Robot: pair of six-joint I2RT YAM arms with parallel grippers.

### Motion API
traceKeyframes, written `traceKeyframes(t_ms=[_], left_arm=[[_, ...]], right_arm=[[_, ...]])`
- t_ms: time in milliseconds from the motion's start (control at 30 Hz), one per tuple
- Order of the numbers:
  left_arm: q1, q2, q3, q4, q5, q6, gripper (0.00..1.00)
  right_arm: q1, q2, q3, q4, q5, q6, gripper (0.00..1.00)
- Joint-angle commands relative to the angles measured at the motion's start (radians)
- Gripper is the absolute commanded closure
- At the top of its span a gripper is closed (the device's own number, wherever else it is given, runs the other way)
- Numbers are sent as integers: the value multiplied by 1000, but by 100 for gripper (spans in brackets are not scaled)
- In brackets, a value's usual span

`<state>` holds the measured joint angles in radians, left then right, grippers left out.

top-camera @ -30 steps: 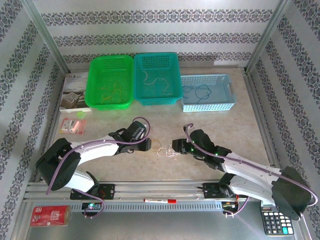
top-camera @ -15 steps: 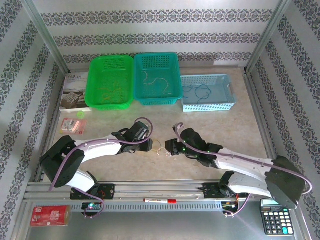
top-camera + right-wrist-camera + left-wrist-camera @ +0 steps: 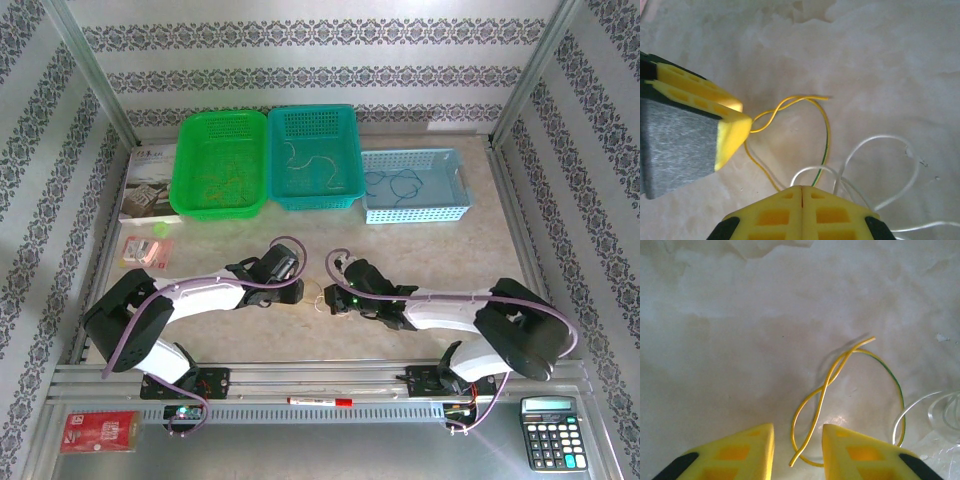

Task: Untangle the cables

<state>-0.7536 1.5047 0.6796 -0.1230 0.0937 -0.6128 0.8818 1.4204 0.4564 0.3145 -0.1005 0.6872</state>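
Here, you will find the cables (image 3: 320,298) on the bare table (image 3: 450,260), well apart from the teal basket (image 3: 315,155) and straight out from its near wall, toward the arm bases. They form a small loose cluster. Note the left gripper (image 3: 300,292) low over the table on the near side of the teal basket, below its left half, and the right gripper (image 3: 335,298) facing it, below the basket's right half, with the cluster between the two. In the left wrist view, the left gripper (image 3: 797,432) is released: its fingers (image 3: 752,447) stand apart, and one end of the yellow cable (image 3: 825,385) lies in the gap without touching either pad. That cable crosses over itself several times and curves round in a loop, beside a white cable (image 3: 912,410). In the right wrist view, the right gripper (image 3: 802,189) is clenched, its pads meeting along a closed seam. The yellow cable (image 3: 790,102) and the white cable (image 3: 880,137) both run in under its tips; you cannot tell whether either strand is pinched.
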Motion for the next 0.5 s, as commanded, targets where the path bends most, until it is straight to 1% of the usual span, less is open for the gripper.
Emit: traceKeyframes(t_ms=[0, 167, 467], left_arm=[[-20, 6, -3, -7, -11, -3, 72], [-21, 13, -3, 4, -2, -4, 77], [-23, -13, 2, -3, 5, -8, 100]], right_arm=[[4, 46, 0, 72, -12, 17, 99], [3, 108, -14, 117, -17, 27, 100], [3, 144, -37, 158, -21, 48, 100]])
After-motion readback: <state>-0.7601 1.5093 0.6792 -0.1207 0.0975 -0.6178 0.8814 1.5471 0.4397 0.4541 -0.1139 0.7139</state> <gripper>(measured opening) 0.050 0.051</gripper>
